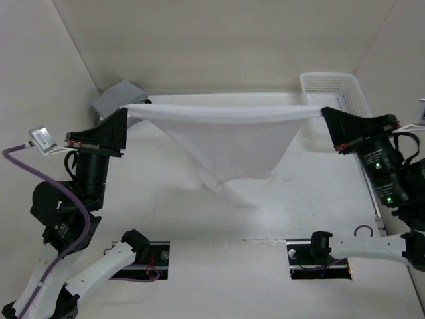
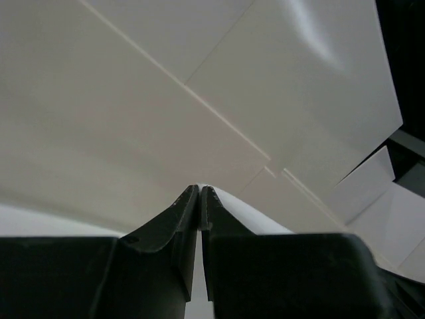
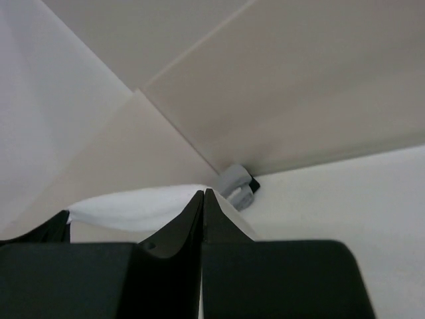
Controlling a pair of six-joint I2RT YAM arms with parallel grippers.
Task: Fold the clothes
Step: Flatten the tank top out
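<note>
- White walls enclose a pale table (image 1: 279, 212), with a basket (image 1: 345, 90) at upper right and a grey bundle (image 1: 114, 100) at upper left.
- Mid-frame the garment (image 1: 226, 139) hangs above the table, top edge taut, middle sagging to a point.
- The left gripper (image 1: 125, 111) and right gripper (image 1: 324, 111) each pinch a corner, jaws clamped on the cloth, probably to spread it for folding.

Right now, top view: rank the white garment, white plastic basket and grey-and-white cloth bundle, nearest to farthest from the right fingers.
1. Thin white garment: its corner is pinched in the right fingers.
2. White plastic basket: just behind them, right rear corner.
3. Grey-and-white cloth bundle: far-left rear corner.
</note>
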